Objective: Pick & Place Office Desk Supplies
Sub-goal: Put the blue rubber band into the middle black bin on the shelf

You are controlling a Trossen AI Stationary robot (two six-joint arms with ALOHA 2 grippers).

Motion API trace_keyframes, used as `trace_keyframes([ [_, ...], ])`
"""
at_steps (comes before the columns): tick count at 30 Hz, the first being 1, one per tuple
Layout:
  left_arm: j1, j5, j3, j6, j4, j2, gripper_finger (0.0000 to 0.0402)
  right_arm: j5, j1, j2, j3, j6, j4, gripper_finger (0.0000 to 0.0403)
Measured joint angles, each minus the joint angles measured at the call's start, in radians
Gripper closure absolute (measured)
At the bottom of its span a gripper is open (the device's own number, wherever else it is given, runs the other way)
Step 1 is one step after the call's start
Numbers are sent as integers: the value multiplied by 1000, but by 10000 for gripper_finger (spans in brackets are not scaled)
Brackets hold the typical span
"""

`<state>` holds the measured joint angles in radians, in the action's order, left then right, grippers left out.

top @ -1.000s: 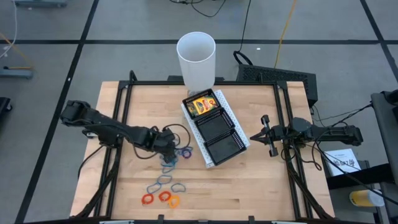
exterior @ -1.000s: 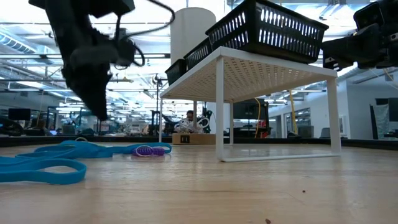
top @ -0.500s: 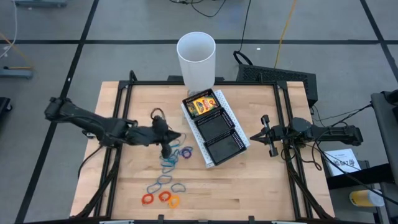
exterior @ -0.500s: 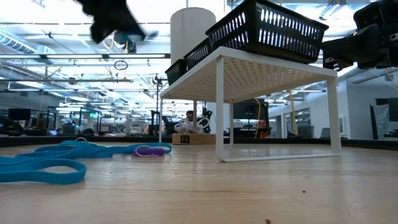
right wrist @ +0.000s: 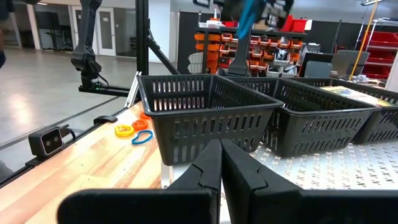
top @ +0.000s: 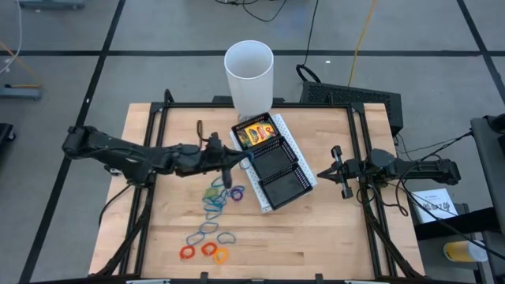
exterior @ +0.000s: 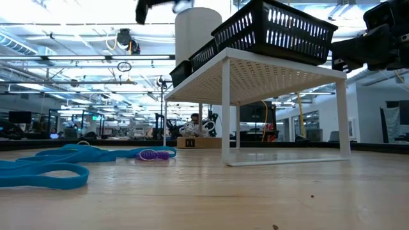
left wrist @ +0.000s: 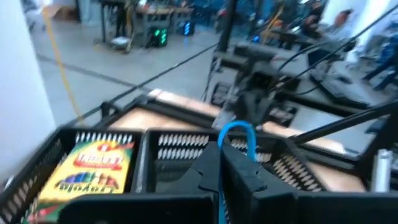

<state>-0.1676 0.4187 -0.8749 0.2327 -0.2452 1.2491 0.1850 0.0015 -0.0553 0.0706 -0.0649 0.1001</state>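
Note:
My left gripper [top: 239,161] hangs above the near-left edge of the black mesh tray [top: 272,162], shut on a blue rubber band [left wrist: 239,132]. It also shows high in the right wrist view, with the left gripper [right wrist: 249,9] and its band [right wrist: 244,23] above the tray. A yellow-and-green crayon box [top: 254,134] lies in the tray's far compartment. More rubber bands lie on the table: a blue, green and purple pile [top: 218,194] and orange, red and blue loops [top: 207,244]. My right gripper [top: 339,172] waits shut at the table's right. My left gripper pinches the blue rubber band between its two fingertips [left wrist: 214,163]. One loop [left wrist: 240,128] stands out past the tips and a strand [right wrist: 242,28] hangs below them. The fingers point about level toward the table's right. The band is lifted clear of the table.
The tray stands on a white perforated riser [exterior: 281,70] with thin legs. A tall white cup [top: 249,72] stands at the far edge behind the tray. Black frame rails [top: 154,134] run along the table's sides. Bare wood [top: 316,229] lies near the front right.
My left gripper has risen from the pile of bands and gone toward the tray, tipping from pointing down to about level. It has stayed shut and carried one blue band up clear of the table. The other bands lie where they were.

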Motion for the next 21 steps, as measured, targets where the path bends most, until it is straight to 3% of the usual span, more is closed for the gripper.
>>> trace_keyframes([
  [4,38,-17,0,34,-28,61,393,0,0,0,0,0,0,403],
  [11,101,-116,0,28,-231,145,396,0,0,0,0,0,0,403],
  [21,151,-164,0,59,-227,217,394,0,0,0,0,0,0,403],
])
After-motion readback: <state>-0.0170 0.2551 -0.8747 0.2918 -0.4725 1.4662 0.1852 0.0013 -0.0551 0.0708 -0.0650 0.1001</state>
